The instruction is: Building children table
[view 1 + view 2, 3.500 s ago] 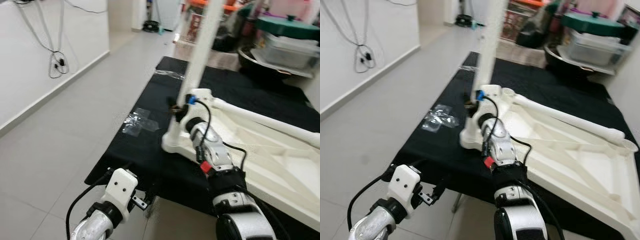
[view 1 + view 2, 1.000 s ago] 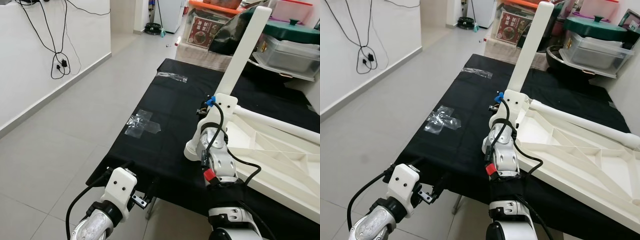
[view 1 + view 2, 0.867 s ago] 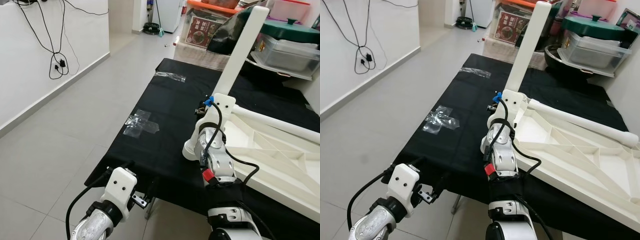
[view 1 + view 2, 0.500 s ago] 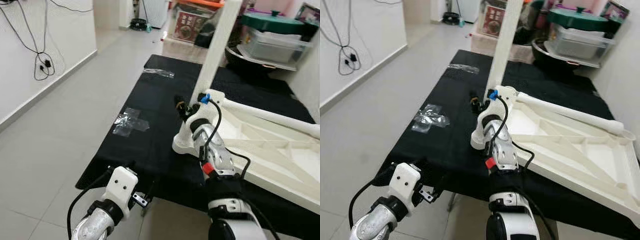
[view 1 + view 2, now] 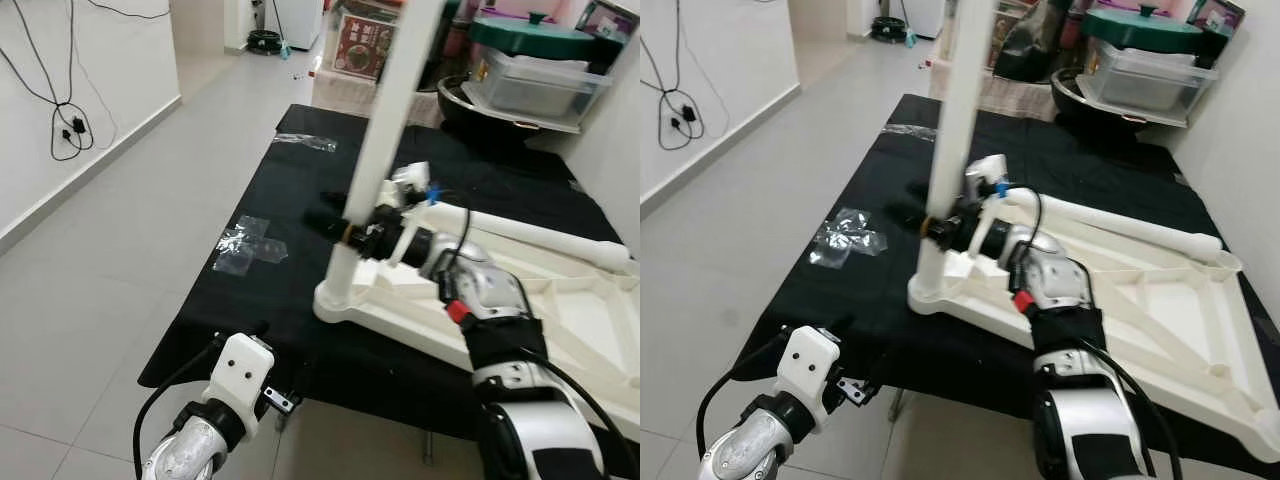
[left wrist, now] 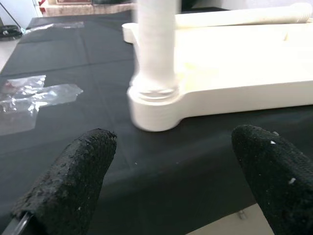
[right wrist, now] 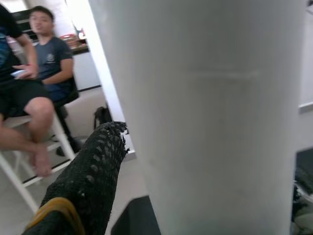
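Right end effector (image 5: 345, 232): we found it open around the white table leg (image 5: 385, 120), low on the shaft, just above the socket.
Leg axis: it stood close to upright, leaning slightly, its foot seated in the corner socket (image 5: 335, 298) of the upturned white tabletop (image 5: 560, 300).
Tabletop: it lay underside up on the black-covered table (image 5: 280, 190), with a second leg (image 5: 540, 232) lying flat along its far edge.
Left end effector (image 6: 171, 176): its fingers were spread and empty, low at the table's near edge, facing the socket from the front.
Nearer arm: we judged the right, already at the leg.
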